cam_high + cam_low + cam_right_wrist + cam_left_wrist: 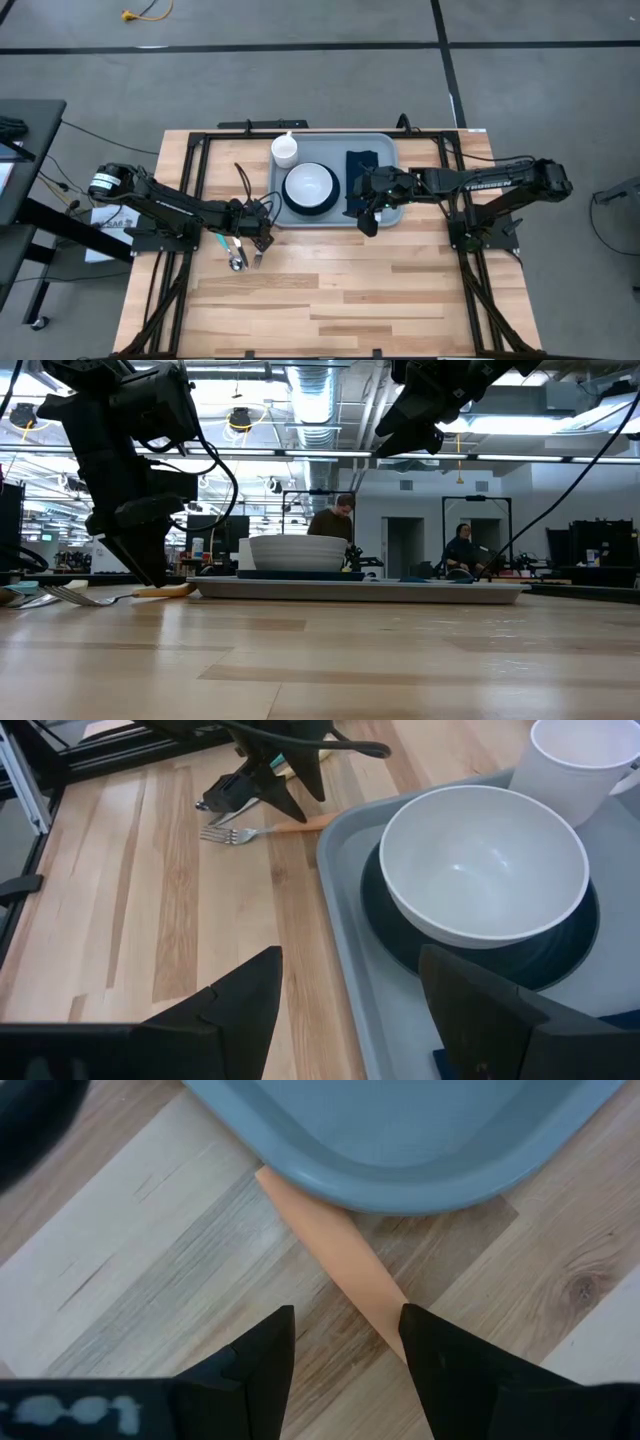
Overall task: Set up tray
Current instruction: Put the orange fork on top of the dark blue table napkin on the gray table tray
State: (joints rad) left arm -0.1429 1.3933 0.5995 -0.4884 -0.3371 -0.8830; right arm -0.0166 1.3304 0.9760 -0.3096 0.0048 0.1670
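Observation:
The light blue-grey tray [330, 146] sits at the table's far middle. It carries a white cup [285, 149], a white bowl [309, 184] on a dark plate [545, 965], and a navy napkin [359, 165]. A fork [262, 830] with a tan handle [340, 1255] and a spoon [237, 263] lie on the wood by the tray's near-left corner. My left gripper [345, 1355] is open, pointing down, low over the fork handle. My right gripper [350, 1010] is open and hovers high over the tray's near edge, touching nothing. My left gripper comes from above, pointing down, with its fingers straddling the table beside the fork's tan handle [385, 1315]. The handle runs slantwise and disappears under one finger [440, 1365]. I cannot tell whether that finger touches it. The handle lies flat on the table, its end at the tray's rim [300, 1175].
Bare wood lies open across the table's near half [340, 300]. Black frame rails [190, 180] run along both sides of the table. In the low view, people [335, 520] stand in the room far behind the table.

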